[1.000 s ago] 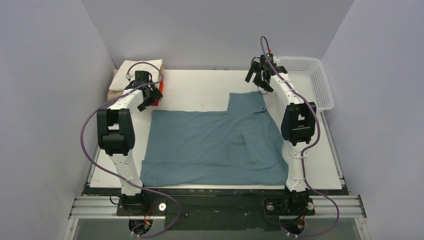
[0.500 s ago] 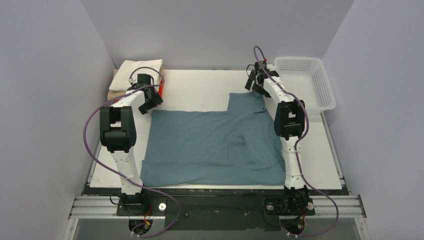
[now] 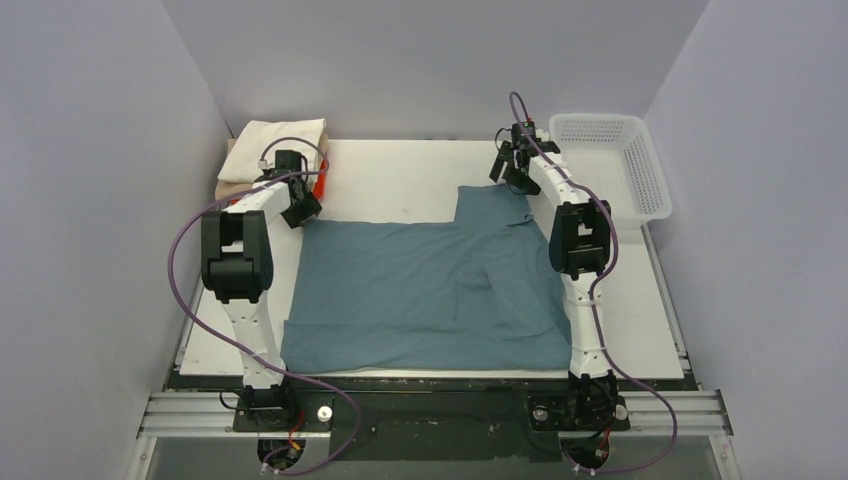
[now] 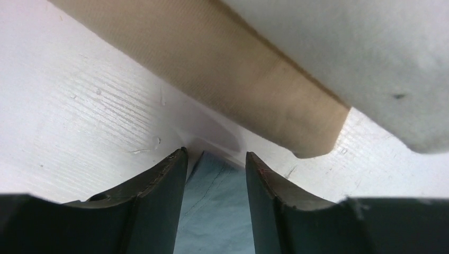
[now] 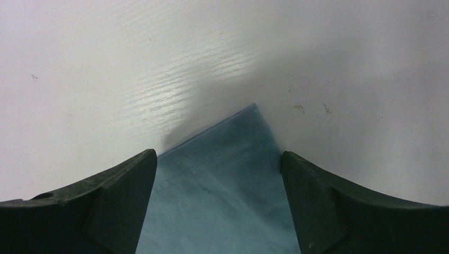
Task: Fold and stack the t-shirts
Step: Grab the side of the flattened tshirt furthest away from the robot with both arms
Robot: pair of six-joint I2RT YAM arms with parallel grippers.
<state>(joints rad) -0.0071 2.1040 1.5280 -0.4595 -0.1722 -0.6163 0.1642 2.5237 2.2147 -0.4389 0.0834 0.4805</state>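
One teal shirt (image 3: 430, 290) lies spread flat over most of the white desk (image 3: 400, 170), its near hem along the desk's near edge and a squared sleeve jutting out at its far right. The left hand (image 3: 300, 208) is low at the shirt's far left corner. In the left wrist view its two dark fingers (image 4: 159, 201) stand a little apart with the tip of that corner lying flat between them, so the hand is spread and the cloth is not bunched or lifted. The right hand (image 3: 512, 170) sits low at the far corner of the sleeve. In its wrist view the fingers (image 5: 116, 201) are set wide, one on each side of the pointed blue corner, which rests smooth on the desk, so this hand is spread too and pinches nothing. Just beyond the shirt's far left corner, with a strip of bare desk between, lies a folded tan shirt (image 4: 212, 69) with a folded cream shirt (image 3: 280, 135) stacked on it. A thin strip of orange cloth (image 3: 320, 183) shows at the side of that stack nearest the teal shirt. A white perforated basket (image 3: 610, 160) stands to the right of the sleeve, apart from it
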